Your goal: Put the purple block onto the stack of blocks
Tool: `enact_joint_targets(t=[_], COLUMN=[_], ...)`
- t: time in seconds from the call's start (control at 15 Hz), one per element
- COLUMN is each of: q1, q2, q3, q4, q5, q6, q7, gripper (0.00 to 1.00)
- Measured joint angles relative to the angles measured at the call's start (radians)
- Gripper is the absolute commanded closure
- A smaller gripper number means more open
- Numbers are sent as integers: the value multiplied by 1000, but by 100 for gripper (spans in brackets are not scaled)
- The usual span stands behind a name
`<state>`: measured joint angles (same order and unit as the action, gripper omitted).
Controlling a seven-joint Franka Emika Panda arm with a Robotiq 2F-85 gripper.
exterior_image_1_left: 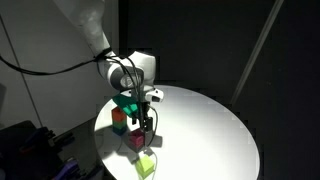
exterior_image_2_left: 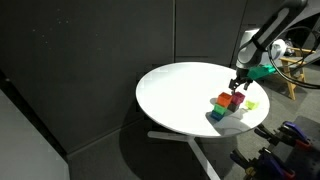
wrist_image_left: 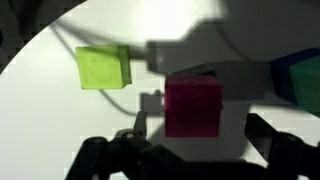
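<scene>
We are viewing a round white table point(exterior_image_1_left: 210, 120) that is carrying all the blocks. The Panda arm point(exterior_image_1_left: 95, 35) is reaching down over it, with the gripper point(exterior_image_1_left: 147, 120) hovering directly over the purple block point(wrist_image_left: 192, 107). In the wrist view the jaws are standing apart, one on each side of that block, with gaps showing. The stack of blocks point(exterior_image_1_left: 119, 120), orange-red over green, is standing just beside the purple block. A yellow-green cube point(wrist_image_left: 103, 67) is lying near, apart from both.
</scene>
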<state>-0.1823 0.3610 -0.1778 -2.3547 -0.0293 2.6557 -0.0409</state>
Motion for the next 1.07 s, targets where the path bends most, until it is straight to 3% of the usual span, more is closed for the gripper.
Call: enact_joint_targets(t=[0.87, 0.93, 1.0, 1.07], q1=[0, 0, 0, 0], q2=[64, 69, 73, 78], q3=[2, 2, 2, 2], q4=[22, 24, 27, 29], q5=[0, 0, 0, 0], q6=[29, 29, 29, 29], q7=[-1, -1, -1, -1], gripper=[0, 25, 26, 34])
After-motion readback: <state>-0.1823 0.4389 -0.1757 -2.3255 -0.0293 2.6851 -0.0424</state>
